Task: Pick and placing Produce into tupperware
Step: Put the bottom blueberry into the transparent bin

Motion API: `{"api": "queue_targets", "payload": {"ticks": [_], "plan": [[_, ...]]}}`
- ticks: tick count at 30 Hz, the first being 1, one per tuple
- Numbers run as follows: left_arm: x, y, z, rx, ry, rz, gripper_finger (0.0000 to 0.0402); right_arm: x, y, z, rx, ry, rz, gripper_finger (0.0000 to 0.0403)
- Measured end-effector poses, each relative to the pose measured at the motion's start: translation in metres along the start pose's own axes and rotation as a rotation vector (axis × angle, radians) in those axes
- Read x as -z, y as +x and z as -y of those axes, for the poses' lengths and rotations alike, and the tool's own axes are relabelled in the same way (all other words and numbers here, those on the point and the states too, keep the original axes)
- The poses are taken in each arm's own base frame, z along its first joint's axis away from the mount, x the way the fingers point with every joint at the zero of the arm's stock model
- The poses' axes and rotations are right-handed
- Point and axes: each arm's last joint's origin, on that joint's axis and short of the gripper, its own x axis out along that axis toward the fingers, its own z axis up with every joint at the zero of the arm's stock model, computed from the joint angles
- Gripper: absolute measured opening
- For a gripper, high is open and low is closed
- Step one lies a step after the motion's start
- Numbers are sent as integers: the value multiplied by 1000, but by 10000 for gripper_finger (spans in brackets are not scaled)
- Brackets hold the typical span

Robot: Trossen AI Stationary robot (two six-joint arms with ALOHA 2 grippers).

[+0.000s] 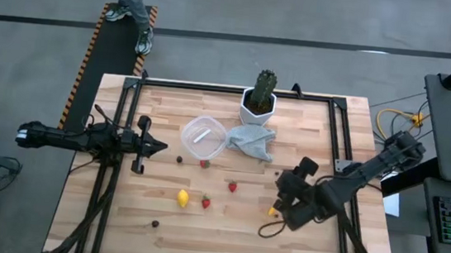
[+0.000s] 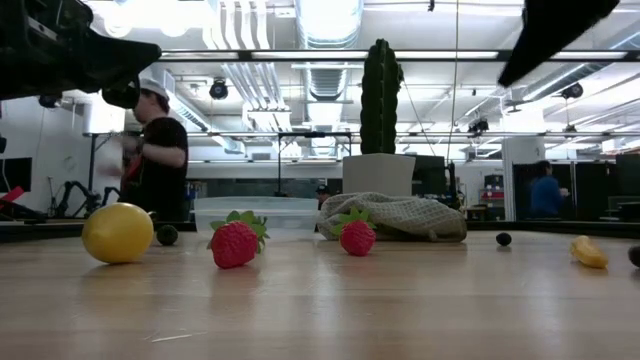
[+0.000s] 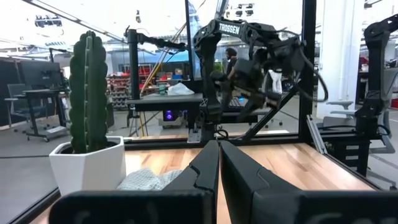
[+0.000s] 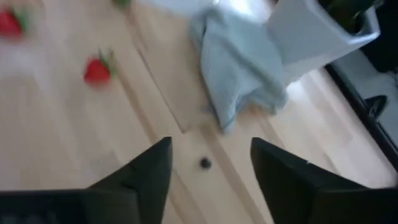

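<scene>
Wooden table [image 1: 316,135]: right claw [image 4: 211,163] open above a dark berry [image 4: 205,163]

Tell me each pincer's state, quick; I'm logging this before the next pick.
Left pincer: closed, holding nothing.
Right pincer: open, empty, above a small dark round piece.

The left arm is raised and stretched across the table's 9 o'clock side, pointing toward 3 o'clock. The left gripper [image 1: 160,145] is at its end, with its two dark fingers [image 3: 208,163] pressed together. The right arm comes in from the 3 o'clock edge and bends toward 9 o'clock. The right gripper [image 1: 283,189] has its fingers [image 4: 152,168] spread apart, with nothing between them.
</scene>
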Motion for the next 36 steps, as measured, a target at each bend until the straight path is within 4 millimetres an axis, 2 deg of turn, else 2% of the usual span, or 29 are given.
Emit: {"api": "queue_targets", "payload": {"ticks": [3,7,18,28,31,36], "plan": [[-2,0,0,-1,-1,19,0,1,-9,7,11,69,95,246],[-4,0,0,-2,-2,37,0,9,-16,13,-7,79,126,263],[-11,0,-1,-7,-4,113,0,58,-41,25,-168,68,251,246],[-11,0,-1,-7,-5,118,0,76,-38,8,-362,34,165,241],[-11,0,-1,-7,1,117,0,89,-42,3,-419,14,158,242],[-12,0,-1,-8,3,119,0,124,-40,1,-463,66,149,242]]}}
